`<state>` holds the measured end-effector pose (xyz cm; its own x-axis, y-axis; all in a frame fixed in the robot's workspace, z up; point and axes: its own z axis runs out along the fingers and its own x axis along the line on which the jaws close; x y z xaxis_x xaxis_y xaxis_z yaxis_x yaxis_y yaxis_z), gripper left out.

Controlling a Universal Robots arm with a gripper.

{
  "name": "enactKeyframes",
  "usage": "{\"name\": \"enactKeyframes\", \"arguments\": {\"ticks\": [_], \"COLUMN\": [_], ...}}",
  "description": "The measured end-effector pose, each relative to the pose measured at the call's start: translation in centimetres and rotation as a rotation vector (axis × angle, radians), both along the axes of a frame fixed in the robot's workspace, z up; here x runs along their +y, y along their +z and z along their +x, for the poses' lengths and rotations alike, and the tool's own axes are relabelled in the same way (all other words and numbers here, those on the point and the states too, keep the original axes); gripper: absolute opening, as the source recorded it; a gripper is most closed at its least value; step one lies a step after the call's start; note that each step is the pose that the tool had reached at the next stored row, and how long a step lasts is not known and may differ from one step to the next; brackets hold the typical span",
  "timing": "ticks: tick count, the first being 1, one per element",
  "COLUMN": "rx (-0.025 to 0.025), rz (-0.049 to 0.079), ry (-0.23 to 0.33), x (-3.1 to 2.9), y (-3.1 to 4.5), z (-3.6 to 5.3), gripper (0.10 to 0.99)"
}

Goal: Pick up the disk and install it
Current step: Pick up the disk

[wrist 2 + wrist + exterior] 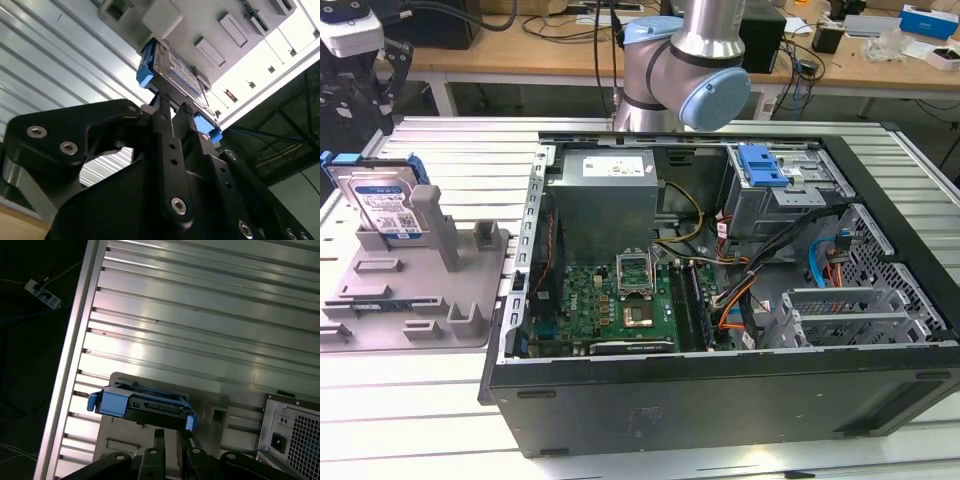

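The claw (169, 106) hangs beside disk (172, 70) edge (propped on fixture (420, 290)).

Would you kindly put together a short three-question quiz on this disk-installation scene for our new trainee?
1. True or false: the disk already sits inside the computer case.
2. What does the disk stand on? A. the grey fixture plate B. the computer case C. a cardboard box
3. Fill in: in both wrist views, the thing just ahead of the gripper is the ____.

Key:
1. False. It is outside the case, toward the exterior view's left.
2. A
3. disk
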<state>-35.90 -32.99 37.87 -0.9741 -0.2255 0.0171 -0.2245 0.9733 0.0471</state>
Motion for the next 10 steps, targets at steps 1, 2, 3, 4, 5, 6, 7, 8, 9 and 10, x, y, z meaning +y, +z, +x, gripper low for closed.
{"name": "enactKeyframes", "arguments": {"ticks": [1,2,3,4,5,6,7,8,9,10], "rx": [0.0032,0.0051,0.0065,0.0080,0.0093,0.0101,0.0101,0.0100,0.0056,0.0032], "rz": [0.000,0.000,0.000,0.000,0.000,0.000,-0.002,-0.002,-0.004,-0.004], "ry": [0.017,0.028,0.039,0.049,0.059,0.068,0.073,0.076,0.085,0.098], "x": [0.01,0.02,0.03,0.04,0.06,0.11,0.16,0.18,0.25,0.28], "y": [-0.03,-0.04,-0.05,-0.06,-0.07,-0.07,-0.07,-0.07,-0.07,-0.07], "z": [0.02,0.04,0.05,0.06,0.08,0.08,0.08,0.08,0.08,0.08], "gripper": [0.294,0.357,0.357,0.416,0.475,0.541,0.541,0.541,0.541,0.541]}}
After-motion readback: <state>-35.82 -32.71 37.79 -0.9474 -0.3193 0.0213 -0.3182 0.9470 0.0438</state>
